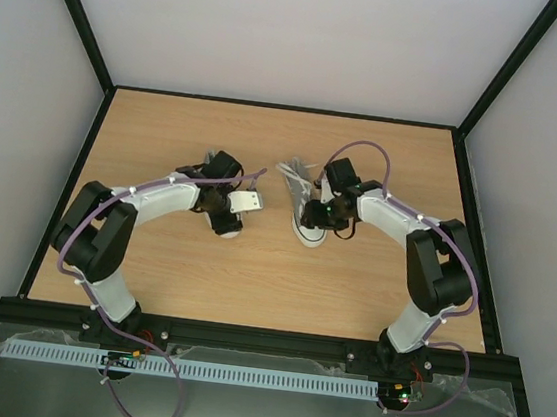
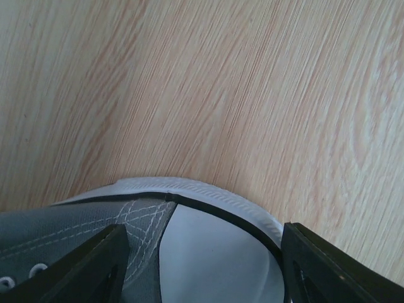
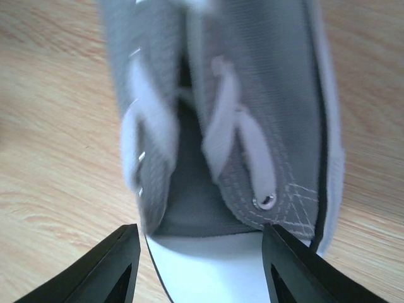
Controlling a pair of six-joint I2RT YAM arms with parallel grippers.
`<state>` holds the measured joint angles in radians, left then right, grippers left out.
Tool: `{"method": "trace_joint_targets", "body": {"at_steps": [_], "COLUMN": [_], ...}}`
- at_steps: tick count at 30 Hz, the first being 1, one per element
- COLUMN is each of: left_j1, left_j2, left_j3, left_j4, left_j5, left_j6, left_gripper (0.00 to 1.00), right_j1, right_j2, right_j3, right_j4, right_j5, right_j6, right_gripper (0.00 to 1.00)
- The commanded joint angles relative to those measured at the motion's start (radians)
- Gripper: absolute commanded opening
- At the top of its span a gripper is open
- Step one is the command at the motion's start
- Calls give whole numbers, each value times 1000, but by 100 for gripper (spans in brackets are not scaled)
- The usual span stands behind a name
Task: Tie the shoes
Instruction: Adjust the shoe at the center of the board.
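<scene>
Two grey canvas shoes with white toe caps stand side by side mid-table. The left shoe (image 1: 230, 226) lies under my left gripper (image 1: 224, 210). In the left wrist view the open left gripper (image 2: 202, 252) straddles this shoe's white toe cap (image 2: 214, 259), with one finger (image 2: 95, 268) over the grey canvas. The right shoe (image 1: 308, 234) has loose white laces (image 1: 295, 175) spread behind it. My right gripper (image 1: 318, 213) hovers over it. In the right wrist view the open right gripper (image 3: 201, 249) frames the toe cap (image 3: 208, 268) just below the untied laces (image 3: 221, 126).
The wooden table (image 1: 251, 276) is ringed by a black frame and white walls. Both arms bend inward from their bases at the near edge. Purple cables loop along each arm.
</scene>
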<state>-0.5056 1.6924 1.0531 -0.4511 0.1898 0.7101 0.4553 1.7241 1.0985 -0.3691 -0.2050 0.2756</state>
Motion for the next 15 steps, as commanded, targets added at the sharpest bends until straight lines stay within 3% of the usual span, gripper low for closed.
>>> {"method": "trace_joint_targets", "body": {"at_steps": [1,10,15], "left_j1": [57,126,149], "left_j2": [-13,-36,-58], "left_j3": [-28,-38,-61], "left_j4": [33,15,-25], "left_j5": [-93,-63,-56], "left_j6": [-4,19,79], "left_gripper": [69,68,67], "right_j1": [45,41,-26], "right_j2": [-12,-72,-80], "right_j3": [-24,72,145], "right_j4": [15,-86,-117], "right_j5": [-107,18,93], "right_j6": [-2,-63,-54], "right_gripper": [54,54,55]}}
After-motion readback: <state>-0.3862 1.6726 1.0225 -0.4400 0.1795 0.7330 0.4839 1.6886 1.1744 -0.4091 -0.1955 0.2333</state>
